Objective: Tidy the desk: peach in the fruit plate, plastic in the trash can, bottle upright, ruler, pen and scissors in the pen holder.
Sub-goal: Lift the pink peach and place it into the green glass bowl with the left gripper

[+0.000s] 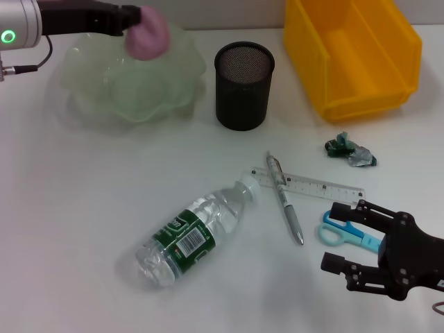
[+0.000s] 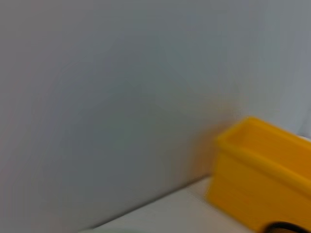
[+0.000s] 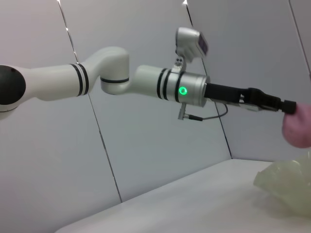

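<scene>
My left gripper (image 1: pixel 137 24) is shut on the pink peach (image 1: pixel 149 35) and holds it just above the pale green fruit plate (image 1: pixel 87 83) at the back left. The right wrist view also shows the peach (image 3: pixel 299 130) over the plate (image 3: pixel 284 182). A plastic bottle (image 1: pixel 194 232) lies on its side in the middle. The ruler (image 1: pixel 312 184), the pen (image 1: pixel 286 208) and the blue-handled scissors (image 1: pixel 333 234) lie at the front right. My right gripper (image 1: pixel 341 236) is open, above the scissors. Crumpled plastic (image 1: pixel 350 151) lies to the right.
A black mesh pen holder (image 1: pixel 243 84) stands at the back centre. A yellow bin (image 1: pixel 354 55) stands at the back right and also shows in the left wrist view (image 2: pixel 262 174). A wall rises behind the table.
</scene>
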Robot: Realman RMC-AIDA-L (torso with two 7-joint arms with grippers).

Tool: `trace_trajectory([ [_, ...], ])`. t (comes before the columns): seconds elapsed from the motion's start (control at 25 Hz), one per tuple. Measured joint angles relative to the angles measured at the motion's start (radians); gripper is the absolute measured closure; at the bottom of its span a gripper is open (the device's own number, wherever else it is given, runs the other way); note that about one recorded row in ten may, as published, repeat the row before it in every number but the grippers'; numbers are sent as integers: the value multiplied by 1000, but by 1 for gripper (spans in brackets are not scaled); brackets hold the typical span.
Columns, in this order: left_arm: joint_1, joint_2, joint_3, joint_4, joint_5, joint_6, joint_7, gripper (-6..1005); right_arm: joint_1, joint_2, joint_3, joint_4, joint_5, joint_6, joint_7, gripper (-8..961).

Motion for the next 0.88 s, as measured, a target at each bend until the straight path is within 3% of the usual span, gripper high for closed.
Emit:
trace_trajectory([
  [0.16, -1, 1, -1, -23, 15, -72, -44, 957, 5, 0, 1, 3, 1, 0, 0, 119],
  [0.48, 24, -3, -4, -21, 6, -104, -40, 697, 11, 0, 0, 11, 2, 1, 0, 119],
  [0.64, 62, -2, -5, -10, -92, -56, 30, 549, 11, 0, 1, 12, 2, 2, -1, 119],
  [0.68, 74, 0, -6, -10, -138, -19, 64, 528, 11, 0, 3, 13, 2, 4, 0, 119],
  [0.8, 140, 13, 0, -9, -364, 329, 267, 467, 11, 0, 15, 13, 2, 25, 23, 119],
  [0.84, 140, 13, 0, -9, -364, 329, 267, 446, 11, 0, 15, 13, 2, 25, 23, 119],
  [0.88, 147, 14, 8, -9, -371, 423, 313, 426, 11, -1, 27, 13, 3, 28, 31, 119],
])
